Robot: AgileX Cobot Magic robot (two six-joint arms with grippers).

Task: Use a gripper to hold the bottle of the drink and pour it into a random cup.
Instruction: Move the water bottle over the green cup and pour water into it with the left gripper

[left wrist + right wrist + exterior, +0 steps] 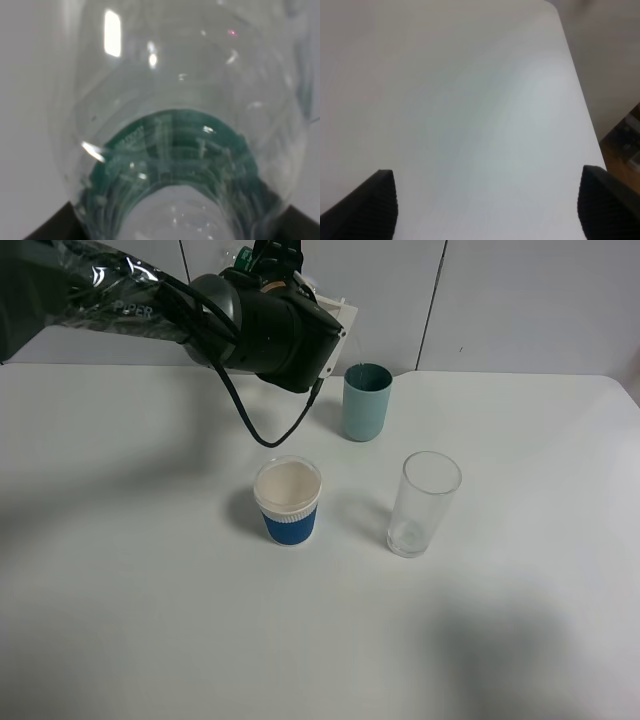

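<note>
My left gripper (pixel 272 275) is high at the back of the table, left of and above the teal-green cup (pixel 366 400). It is shut on the bottle of the drink (pixel 266 257), of which only a bit with its green label shows above the gripper head. In the left wrist view the clear bottle (pixel 175 100) with its dark green label fills the picture between the black fingers (pixel 47 231). The cup stands upright, apart from the gripper. My right gripper (pixel 487 205) is open and empty over bare table and is out of the exterior view.
A white cup with a blue sleeve (pixel 289 502) stands at the table's middle, and a clear glass tumbler (pixel 424 503) to its right. The white table (pixel 150 620) ends at the wall behind. The right wrist view shows the table's edge (pixel 580 105) and floor beyond.
</note>
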